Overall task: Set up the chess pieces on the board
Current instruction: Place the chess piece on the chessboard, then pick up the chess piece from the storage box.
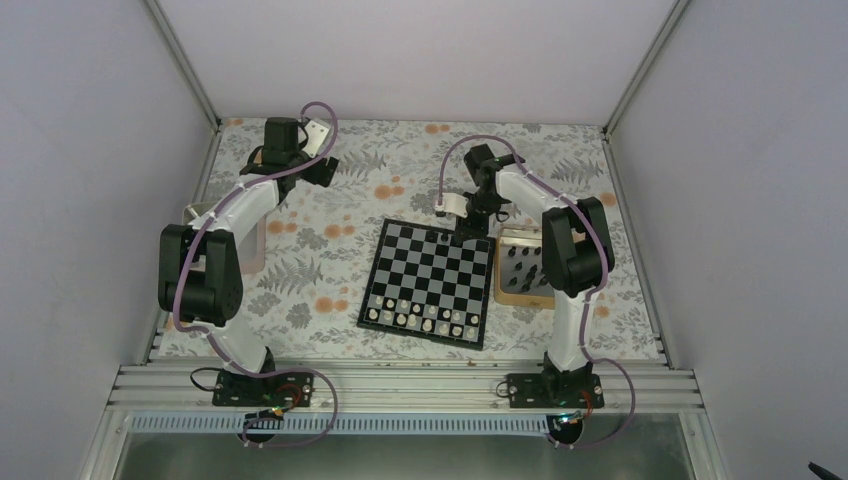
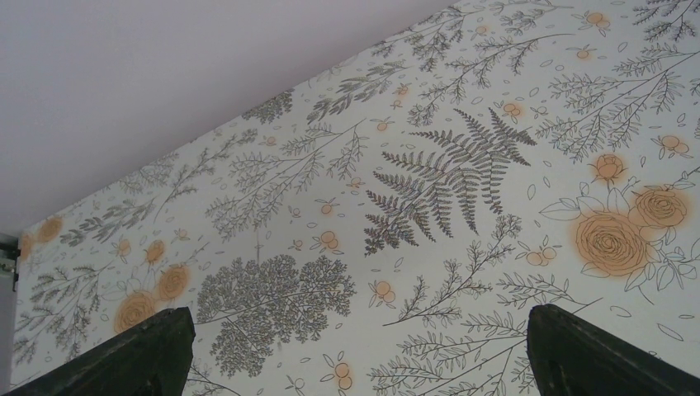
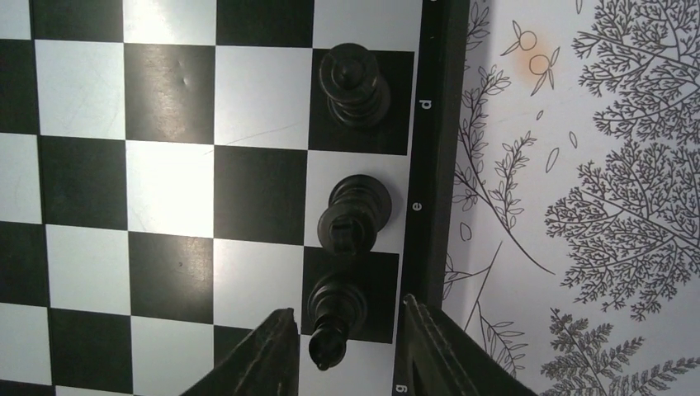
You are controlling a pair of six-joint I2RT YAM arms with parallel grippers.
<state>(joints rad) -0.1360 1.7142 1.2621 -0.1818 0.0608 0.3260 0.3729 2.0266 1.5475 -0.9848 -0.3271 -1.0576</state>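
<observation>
The chequered board (image 1: 425, 270) lies mid-table, and the right wrist view shows its far edge row (image 3: 169, 190). Three black chess pieces stand in that row: one by letter d (image 3: 355, 82), one by letter e (image 3: 355, 216), and a third (image 3: 334, 320) on the dark square beyond. My right gripper (image 3: 347, 307) straddles this third piece, open, with a gap on each side of it. In the top view the right gripper (image 1: 467, 226) hangs over the board's far edge. My left gripper (image 2: 359, 330) is wide open over bare cloth, at the far left of the table (image 1: 322, 168).
A tan wooden-rimmed tray (image 1: 521, 297) beside the board's right edge holds more black pieces (image 1: 520, 262). White pieces (image 1: 420, 318) fill the board's two near rows. Another tan tray (image 1: 255, 250) sits under the left arm. A flowered cloth (image 1: 400, 150) covers the table, and walls close in three sides.
</observation>
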